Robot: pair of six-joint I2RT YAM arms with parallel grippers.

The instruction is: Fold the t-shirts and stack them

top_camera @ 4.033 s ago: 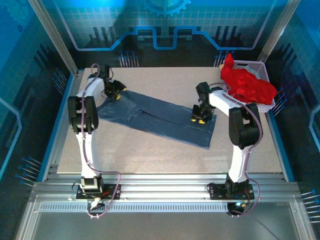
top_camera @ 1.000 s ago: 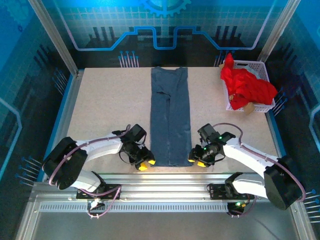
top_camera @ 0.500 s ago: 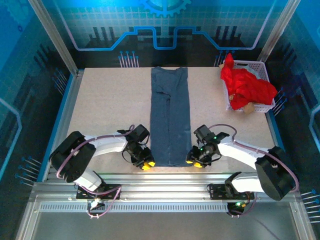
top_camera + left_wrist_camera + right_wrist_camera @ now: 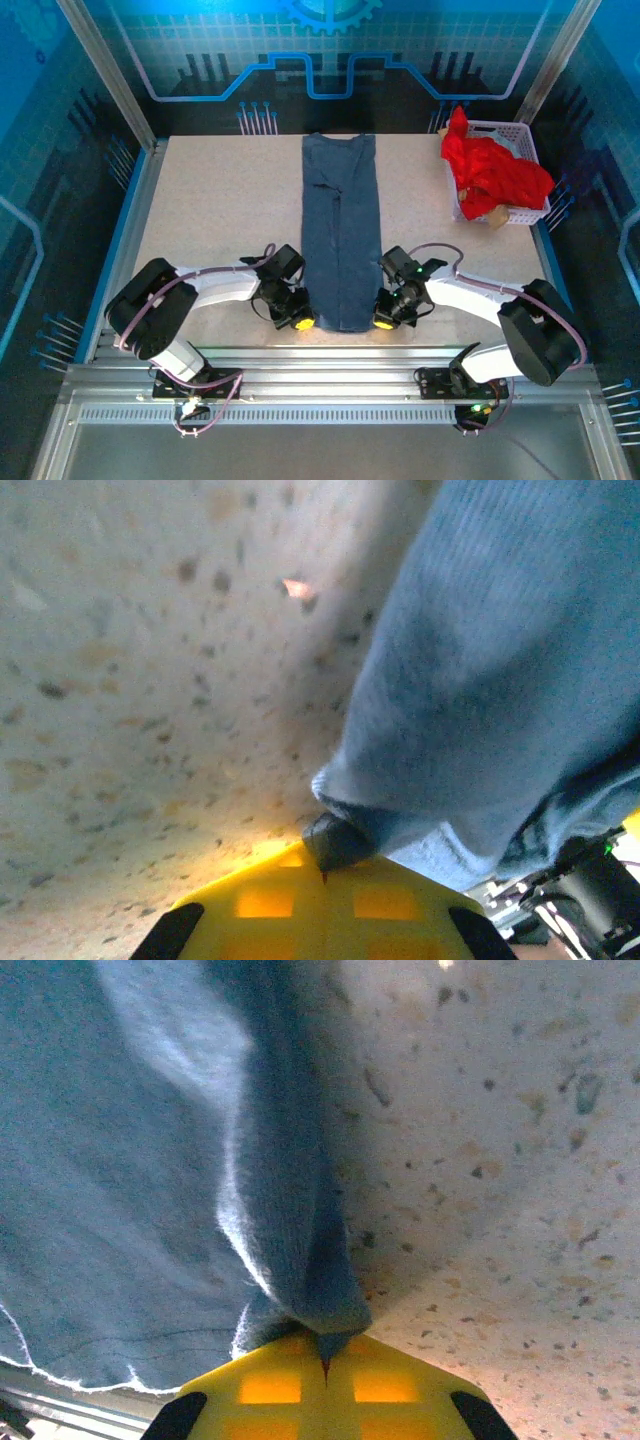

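Left end effector (image 4: pixel 300 322): pressed together, pinching the near-left corner of the slate-blue t-shirt (image 4: pixel 340 235). In the left wrist view a bunched fold of blue cloth sits caught at its yellow end, just above the speckled tabletop (image 4: pixel 220 230).
Right end effector (image 4: pixel 383 320): pressed together, pinching the near-right corner of the same shirt. In the right wrist view a ridge of cloth runs straight into the closed yellow end.
Shirt position: middle of the tabletop, between the two arms, lying flat as a narrow folded strip.
Long axis: near to far. One short end lies at the near edge between the end effectors, and the other reaches the far edge of the tabletop.
Red t-shirt (image 4: pixel 495 170): a crumpled heap in the white basket (image 4: pixel 515 135) at the far right corner, spilling over the rim.
Change over one second: both end effectors were spread just outside the near corners, and they have since moved inward and closed on them. The strip has kept its place.
Change over four seconds: the shirt then lay slanted across the tabletop, with the arms reaching far. It now lies straight.
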